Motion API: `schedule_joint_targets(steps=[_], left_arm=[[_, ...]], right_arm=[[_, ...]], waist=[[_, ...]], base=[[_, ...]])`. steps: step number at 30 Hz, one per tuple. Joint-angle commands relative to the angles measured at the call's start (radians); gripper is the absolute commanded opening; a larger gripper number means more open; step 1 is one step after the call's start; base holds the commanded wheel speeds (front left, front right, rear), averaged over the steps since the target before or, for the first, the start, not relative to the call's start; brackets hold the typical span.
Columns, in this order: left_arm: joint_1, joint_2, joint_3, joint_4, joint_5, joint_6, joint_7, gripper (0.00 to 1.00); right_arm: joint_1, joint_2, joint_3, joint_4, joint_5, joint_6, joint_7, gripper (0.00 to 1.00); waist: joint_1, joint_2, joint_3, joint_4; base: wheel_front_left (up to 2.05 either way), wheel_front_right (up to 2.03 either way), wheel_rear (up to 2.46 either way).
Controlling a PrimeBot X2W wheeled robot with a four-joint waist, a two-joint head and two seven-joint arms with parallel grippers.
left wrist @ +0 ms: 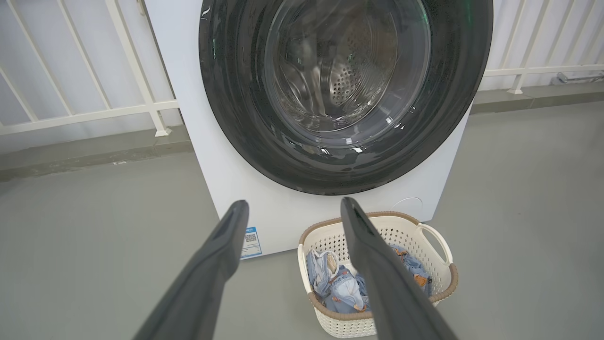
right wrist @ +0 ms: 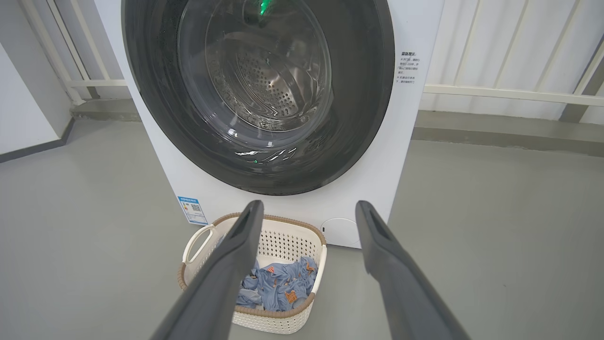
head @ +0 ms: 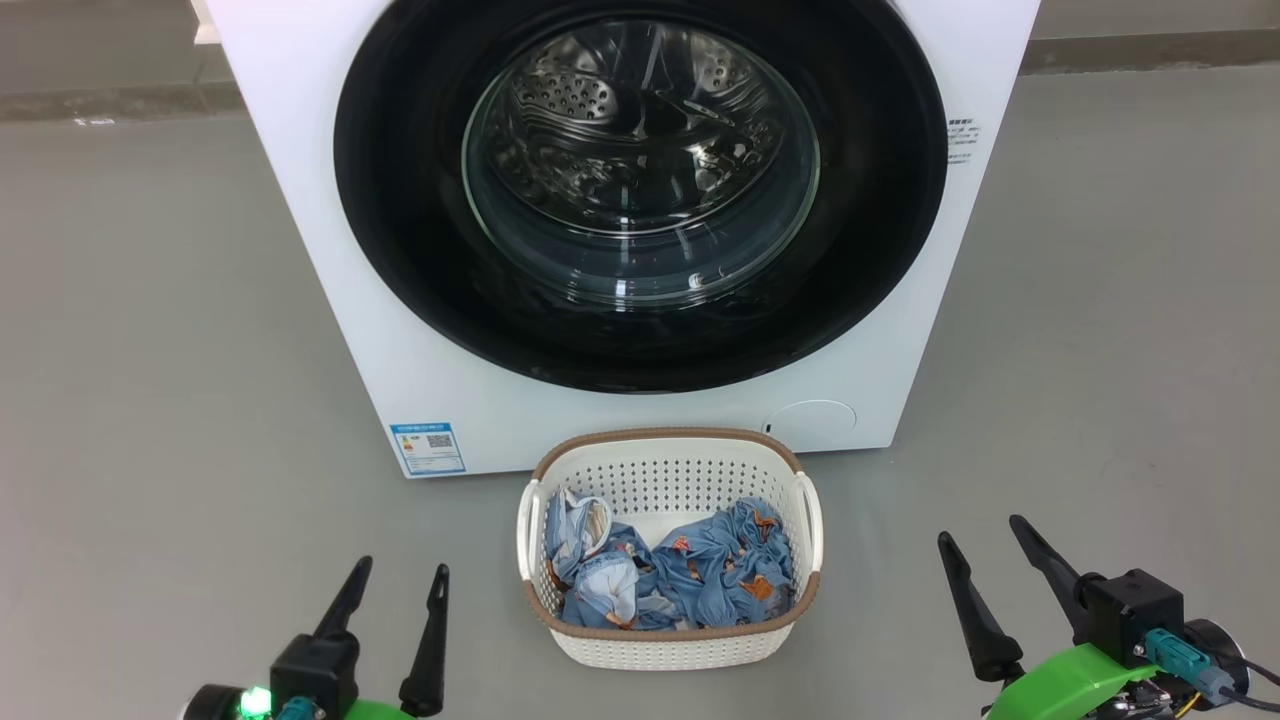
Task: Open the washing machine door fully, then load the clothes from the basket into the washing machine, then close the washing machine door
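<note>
The white washing machine (head: 330, 250) stands ahead with its round black-rimmed door (head: 400, 230) shut flat against the front; the steel drum shows through the glass. On the floor in front of it sits the cream basket (head: 670, 470) with a brown rim, holding crumpled light blue clothes (head: 700, 580). My left gripper (head: 398, 578) is open at the lower left, left of the basket. My right gripper (head: 983, 528) is open at the lower right, right of the basket. Neither touches anything. The wrist views show the door (left wrist: 236, 94) (right wrist: 363, 94), the basket (left wrist: 434, 236) (right wrist: 288, 236) and the clothes (left wrist: 335, 288) (right wrist: 278, 278).
Grey floor (head: 150, 400) spreads on both sides of the machine. A white railing (left wrist: 94, 113) (right wrist: 509, 89) and wall run behind it. A blue label sticker (head: 428, 448) sits at the machine's lower left corner.
</note>
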Motion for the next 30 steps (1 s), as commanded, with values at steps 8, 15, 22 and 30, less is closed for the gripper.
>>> schedule_joint_targets(steps=[8,15,22,30], left_arm=[[-0.052,0.015,0.032,-0.010,-0.012,0.015,-0.012,1.00],[-0.052,0.017,0.032,-0.008,-0.021,0.021,-0.012,1.00],[-0.054,0.022,0.025,-0.009,-0.020,0.025,-0.012,1.00],[-0.059,0.025,0.021,-0.014,-0.022,0.030,-0.012,1.00]], right_arm=[[-0.006,-0.003,0.019,-0.028,0.006,-0.001,-0.009,1.00],[-0.006,-0.004,0.020,-0.026,0.009,-0.001,-0.012,1.00],[-0.005,-0.004,0.021,-0.030,0.009,-0.001,-0.011,1.00],[-0.008,-0.005,0.020,-0.033,0.012,-0.001,-0.009,1.00]], waist=[[-0.0001,0.0000,-0.002,0.000],[-0.0001,0.0000,-0.005,0.000],[-0.0001,0.0000,-0.003,0.000],[-0.0001,0.0000,0.005,-0.001]], base=[[0.00,0.00,0.00],[0.00,0.00,0.00],[0.25,0.25,-0.49],[0.84,0.84,-1.68]])
